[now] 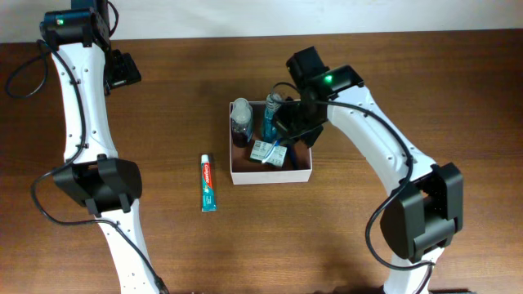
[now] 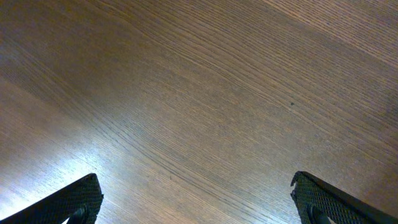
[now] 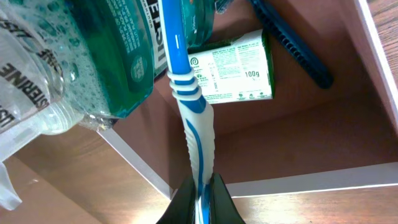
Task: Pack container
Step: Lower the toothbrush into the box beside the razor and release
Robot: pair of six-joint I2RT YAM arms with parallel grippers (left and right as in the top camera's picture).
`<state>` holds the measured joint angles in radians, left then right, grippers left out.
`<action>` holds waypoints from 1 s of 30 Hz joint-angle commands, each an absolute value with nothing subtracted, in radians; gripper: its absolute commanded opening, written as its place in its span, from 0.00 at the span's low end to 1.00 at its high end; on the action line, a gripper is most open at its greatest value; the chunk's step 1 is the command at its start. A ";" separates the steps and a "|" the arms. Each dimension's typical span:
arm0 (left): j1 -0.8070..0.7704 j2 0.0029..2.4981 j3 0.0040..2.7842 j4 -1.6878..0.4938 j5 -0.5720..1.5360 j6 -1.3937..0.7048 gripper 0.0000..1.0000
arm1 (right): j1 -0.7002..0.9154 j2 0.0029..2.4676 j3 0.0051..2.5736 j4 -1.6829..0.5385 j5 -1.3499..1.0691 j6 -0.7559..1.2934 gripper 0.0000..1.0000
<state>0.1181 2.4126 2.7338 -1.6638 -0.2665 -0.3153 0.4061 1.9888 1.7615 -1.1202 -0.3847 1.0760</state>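
Note:
The container (image 1: pixel 270 177), a square box with white walls and a reddish-brown floor, sits mid-table. My right gripper (image 1: pixel 296 118) hangs over its middle, shut on the handle of a blue-and-white toothbrush (image 3: pixel 193 118). In the right wrist view the gripper (image 3: pixel 200 199) appears against the container's white wall (image 3: pixel 311 180), and the brush reaches in beside a teal mouthwash bottle (image 3: pixel 118 56). A green-and-white soap box (image 3: pixel 239 68) and a dark blue tool (image 3: pixel 292 43) lie on the floor. My left gripper (image 1: pixel 122 72) is open at the far left, with only bare wood between its fingers (image 2: pixel 74 199).
A red, white and green toothpaste tube (image 1: pixel 208 183) lies on the table left of the container. A clear bottle (image 1: pixel 242 121) stands in the container's far left corner. The left arm's elbow is near the tube.

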 commanded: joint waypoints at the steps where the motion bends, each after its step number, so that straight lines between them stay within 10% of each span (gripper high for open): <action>1: 0.119 2.408 2.731 -1.665 -0.274 -0.329 0.99 | 0.406 1.995 1.777 -1.118 -0.353 1.094 0.04; 18: 0.119 2.408 2.731 -1.665 -0.274 -0.329 0.99 | 0.439 1.995 1.777 -1.117 -0.301 1.108 0.05; 24: 0.119 2.408 2.731 -1.665 -0.274 -0.329 0.99 | 0.439 1.995 1.777 -1.118 -0.301 1.108 0.33; 30: 0.119 2.408 2.731 -1.665 -0.274 -0.329 1.00 | 0.439 1.995 1.777 -1.118 -0.301 1.105 0.40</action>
<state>0.1181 2.4126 2.7338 -1.6638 -0.2665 -0.3153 0.4320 1.9888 1.7615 -1.1202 -0.3176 1.1000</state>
